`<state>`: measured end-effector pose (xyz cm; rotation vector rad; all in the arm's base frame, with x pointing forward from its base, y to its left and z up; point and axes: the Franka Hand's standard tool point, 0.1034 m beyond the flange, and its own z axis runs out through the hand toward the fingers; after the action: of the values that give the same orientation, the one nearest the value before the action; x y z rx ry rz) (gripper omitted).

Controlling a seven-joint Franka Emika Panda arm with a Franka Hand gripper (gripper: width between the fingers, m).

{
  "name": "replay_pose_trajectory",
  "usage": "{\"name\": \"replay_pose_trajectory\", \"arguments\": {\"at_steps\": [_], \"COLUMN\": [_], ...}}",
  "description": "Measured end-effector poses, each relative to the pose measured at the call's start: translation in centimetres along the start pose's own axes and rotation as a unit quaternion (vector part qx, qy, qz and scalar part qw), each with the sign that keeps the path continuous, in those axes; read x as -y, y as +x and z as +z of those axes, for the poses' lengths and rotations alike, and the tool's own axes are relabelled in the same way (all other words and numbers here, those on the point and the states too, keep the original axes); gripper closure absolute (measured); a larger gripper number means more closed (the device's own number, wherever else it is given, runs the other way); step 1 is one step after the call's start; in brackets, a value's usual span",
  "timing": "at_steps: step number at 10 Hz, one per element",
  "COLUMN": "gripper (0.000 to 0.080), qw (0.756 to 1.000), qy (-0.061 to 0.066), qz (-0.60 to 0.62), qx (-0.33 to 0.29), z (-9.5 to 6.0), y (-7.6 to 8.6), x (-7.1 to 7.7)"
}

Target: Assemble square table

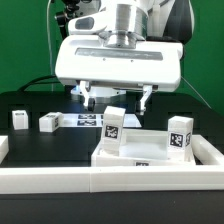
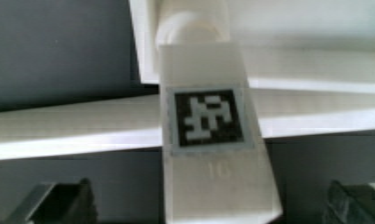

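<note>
The white square tabletop [image 1: 150, 155] lies at the front right, its raised rim showing in the wrist view [image 2: 77, 128]. A tagged leg post [image 1: 113, 128] stands upright at its near-left corner, and a second leg post [image 1: 180, 134] stands at the right. Two loose leg posts [image 1: 20, 118] [image 1: 48, 122] lie on the black table at the exterior view's left. My gripper [image 1: 116, 99] hovers just above the left post, open and empty. In the wrist view the post [image 2: 209, 115] lies between the gripper's [image 2: 209, 205] fingers [image 2: 59, 200], with a gap on each side.
The marker board [image 1: 90, 118] lies flat behind the tabletop. A long white border rail [image 1: 60, 180] runs along the front edge, with a short white piece [image 1: 3, 148] at the far left.
</note>
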<state>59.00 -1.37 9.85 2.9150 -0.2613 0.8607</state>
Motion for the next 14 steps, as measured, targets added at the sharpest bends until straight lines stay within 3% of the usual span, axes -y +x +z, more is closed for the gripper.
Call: {"name": "replay_pose_trajectory", "arguments": {"at_steps": [3, 7, 11, 14], "gripper": [0.0150, 0.0151, 0.0150, 0.0151], "qw": [1.000, 0.985, 0.948, 0.943], "qy": [0.007, 0.026, 0.045, 0.045], "qz": [0.006, 0.025, 0.038, 0.039], "qx": [0.022, 0.170, 0.311, 0.327], "z": [-0.3, 0.6, 0.4, 1.0], "y": [0.4, -0.1, -0.7, -0.4], "x": [0.2, -0.1, -0.1, -0.3]}}
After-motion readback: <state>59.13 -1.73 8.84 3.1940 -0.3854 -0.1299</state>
